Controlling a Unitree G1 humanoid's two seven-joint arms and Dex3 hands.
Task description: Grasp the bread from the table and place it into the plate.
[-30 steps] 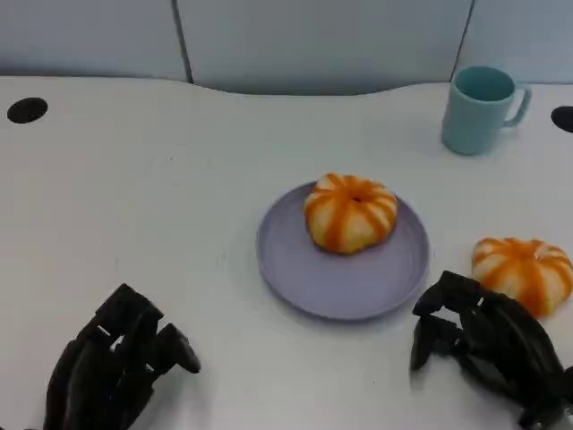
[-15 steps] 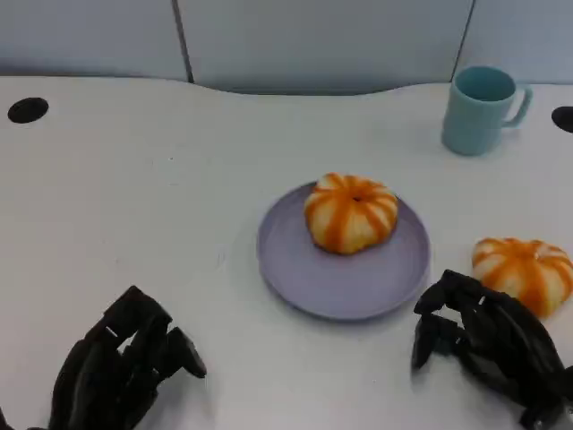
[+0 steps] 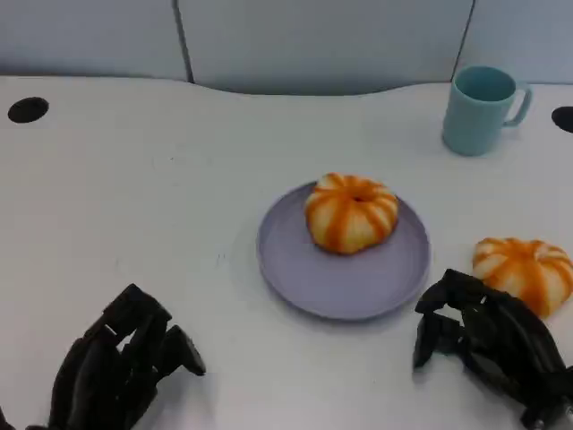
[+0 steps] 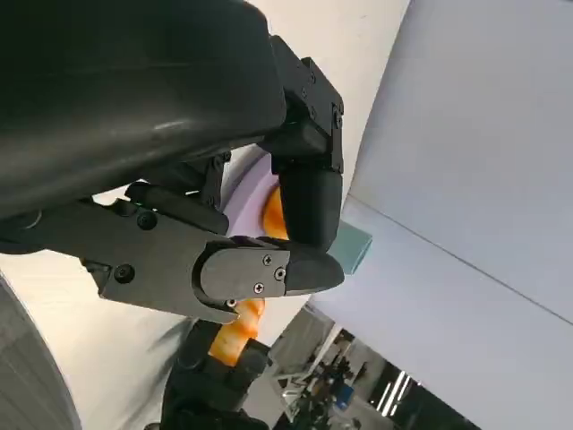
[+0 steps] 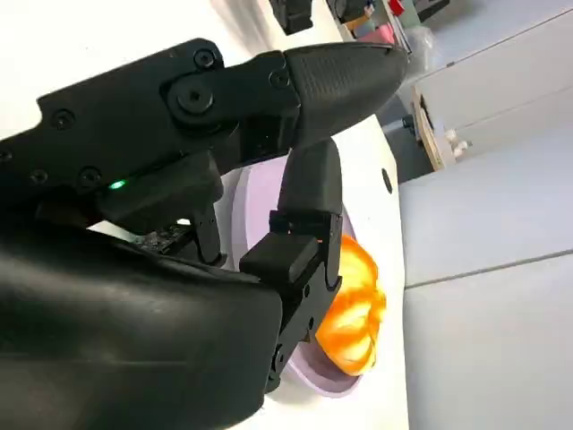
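Right hand (image 3: 483, 345): fingers curled, nothing held, set just beside the loose bread (image 3: 524, 271) on the worktop (image 3: 134, 197), presumably for the grasp. Left hand (image 3: 121, 363): curled, empty, parked well apart. Plate (image 3: 295, 269): already occupied by one bun (image 3: 350, 211).

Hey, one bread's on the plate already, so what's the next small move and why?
Probably ease the right hand toward the bread on the table just beyond it. That bread lies beside the purple plate, not in it, and the right hand is empty and nearest; the left hand is far off.
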